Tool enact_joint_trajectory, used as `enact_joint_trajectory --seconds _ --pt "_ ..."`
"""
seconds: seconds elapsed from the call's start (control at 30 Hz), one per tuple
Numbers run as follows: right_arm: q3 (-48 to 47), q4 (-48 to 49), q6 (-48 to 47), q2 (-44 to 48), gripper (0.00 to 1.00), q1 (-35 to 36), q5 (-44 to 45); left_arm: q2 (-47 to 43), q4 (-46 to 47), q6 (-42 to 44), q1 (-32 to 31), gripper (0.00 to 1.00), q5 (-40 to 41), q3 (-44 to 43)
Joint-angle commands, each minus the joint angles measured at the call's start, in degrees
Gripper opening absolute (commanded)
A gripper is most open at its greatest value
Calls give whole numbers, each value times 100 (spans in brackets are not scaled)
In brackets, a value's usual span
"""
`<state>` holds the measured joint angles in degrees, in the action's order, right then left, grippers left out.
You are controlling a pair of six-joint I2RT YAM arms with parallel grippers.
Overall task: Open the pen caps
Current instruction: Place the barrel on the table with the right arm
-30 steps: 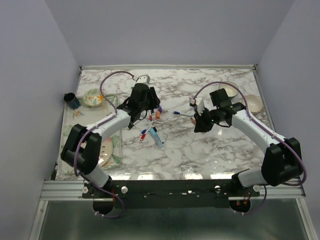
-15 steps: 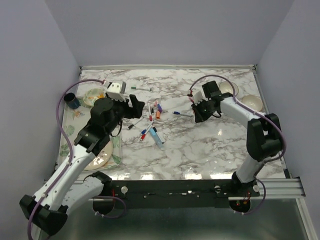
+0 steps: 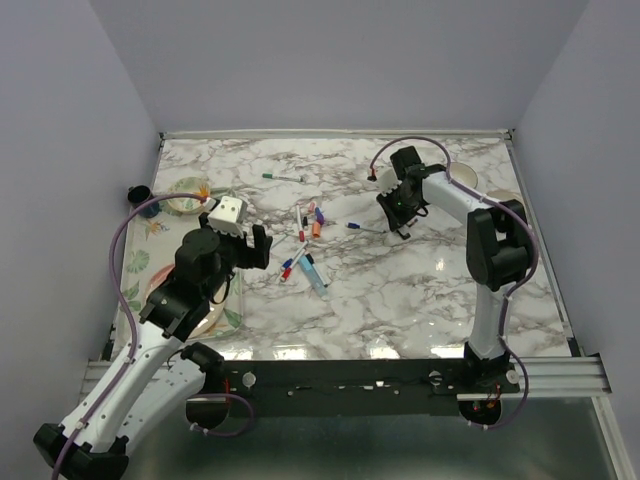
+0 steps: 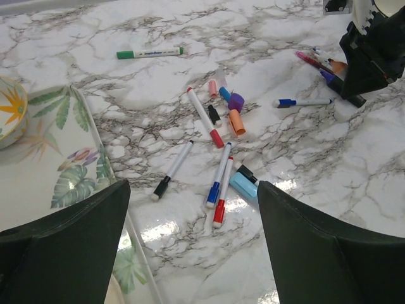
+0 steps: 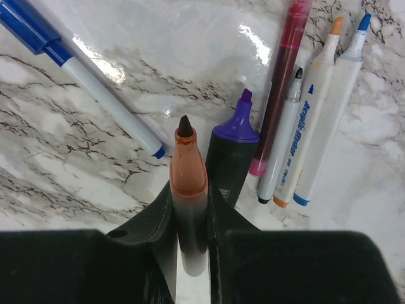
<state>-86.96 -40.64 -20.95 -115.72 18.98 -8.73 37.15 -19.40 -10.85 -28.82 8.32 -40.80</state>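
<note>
A glossy white-marble table (image 3: 400,300) sits between pale lilac walls (image 3: 330,60). The left claw (image 4: 193,190) is spread wide, with loose pen caps (image 4: 236,121) just ahead of it. The right claw (image 5: 190,209) pinches an uncapped brown marker (image 5: 188,164).

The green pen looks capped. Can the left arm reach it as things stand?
Probably yes: the left gripper is open and empty, and the green pen lies alone on bare marble, nothing in between.

White table (image 4: 158,136) veined grey, green leaf-print mat (image 4: 69,183), purple, orange, pink and black pen caps (image 4: 236,101), brown marker (image 5: 188,171).
</note>
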Motion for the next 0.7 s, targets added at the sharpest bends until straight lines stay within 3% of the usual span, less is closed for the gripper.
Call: enact_joint_trajectory --seconds 0.0,0.67 --pt "-155 -225 12 -214 25 -35 381 -49 32 162 60 90 47 -69" --pt "91 -93 -76 5 40 -35 583 -58 59 171 175 90 3 -16"
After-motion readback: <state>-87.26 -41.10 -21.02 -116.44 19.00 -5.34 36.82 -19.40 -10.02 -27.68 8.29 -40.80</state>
